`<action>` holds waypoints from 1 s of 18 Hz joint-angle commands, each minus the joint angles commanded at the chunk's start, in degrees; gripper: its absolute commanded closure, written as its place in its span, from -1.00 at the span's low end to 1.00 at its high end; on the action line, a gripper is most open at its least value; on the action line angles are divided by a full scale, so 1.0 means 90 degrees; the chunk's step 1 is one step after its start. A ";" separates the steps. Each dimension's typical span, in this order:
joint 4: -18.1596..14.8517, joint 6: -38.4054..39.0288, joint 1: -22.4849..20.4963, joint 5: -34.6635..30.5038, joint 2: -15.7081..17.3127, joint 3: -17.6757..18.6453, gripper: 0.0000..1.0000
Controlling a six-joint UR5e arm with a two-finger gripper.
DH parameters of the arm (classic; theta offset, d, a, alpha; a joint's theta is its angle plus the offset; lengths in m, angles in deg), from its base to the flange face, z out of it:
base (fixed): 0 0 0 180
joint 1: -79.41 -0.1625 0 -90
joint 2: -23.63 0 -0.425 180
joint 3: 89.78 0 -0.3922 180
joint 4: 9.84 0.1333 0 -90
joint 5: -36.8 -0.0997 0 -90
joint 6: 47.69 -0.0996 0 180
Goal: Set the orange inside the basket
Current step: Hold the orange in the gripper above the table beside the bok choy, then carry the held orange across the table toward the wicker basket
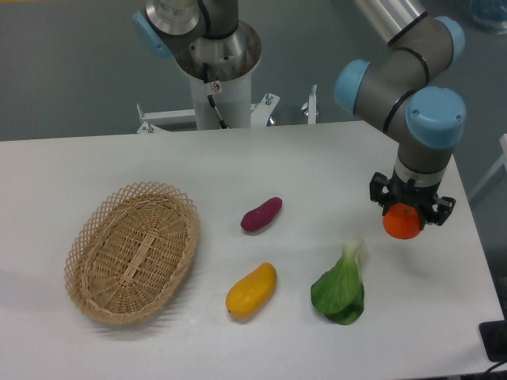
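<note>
At the right of the table, the small round orange (pixel 402 224) sits between the black fingers of my gripper (pixel 405 218), which points straight down and is shut on it. The fruit is held clear of the tabletop. The oval tan wicker basket (pixel 97 234) lies far to the left, near the front, with nothing in it.
A purple sweet potato (pixel 262 214) lies mid-table. Nearer the front are an elongated yellow-orange mango-like fruit (pixel 252 290) and a green leafy vegetable (pixel 341 288), the latter just left of and below the gripper. The table's right edge runs close to the gripper.
</note>
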 joint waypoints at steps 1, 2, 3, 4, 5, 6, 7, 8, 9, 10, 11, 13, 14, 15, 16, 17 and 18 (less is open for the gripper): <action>0.0000 0.0010 0.0000 0.0000 0.0000 0.0000 0.14; 0.0000 0.0010 0.0000 0.0000 0.0000 0.0000 0.14; -0.0010 0.0039 0.0010 0.0010 0.0000 -0.0010 0.14; -0.0010 0.0049 0.0010 0.0010 0.0000 -0.0010 0.14; -0.0010 0.0058 0.0019 0.0010 0.0000 -0.0010 0.14; -0.0010 0.0068 0.0029 0.0010 0.0000 -0.0010 0.14; -0.0010 0.0088 0.0039 0.0019 0.0000 -0.0010 0.14; 0.0000 0.0136 0.0039 0.0039 0.0000 0.0010 0.14; 0.0000 0.0291 0.0049 0.0058 0.0010 0.0019 0.14; 0.0000 0.0448 0.0058 0.0059 0.0010 0.0020 0.14; 0.0039 0.0633 0.0088 0.0078 0.0019 0.0020 0.16; 0.0185 0.0995 0.0244 0.0214 0.0049 0.0029 0.19; 0.0186 0.1044 0.0273 0.0254 0.0049 0.0049 0.21; 0.0186 0.1045 0.0283 0.0283 0.0068 0.0087 0.24; 0.0176 0.1045 0.0351 0.0293 0.0088 0.0088 0.27; 0.0176 0.1055 0.0400 0.0303 0.0117 0.0088 0.28; 0.0176 0.1064 0.0410 0.0322 0.0127 0.0088 0.28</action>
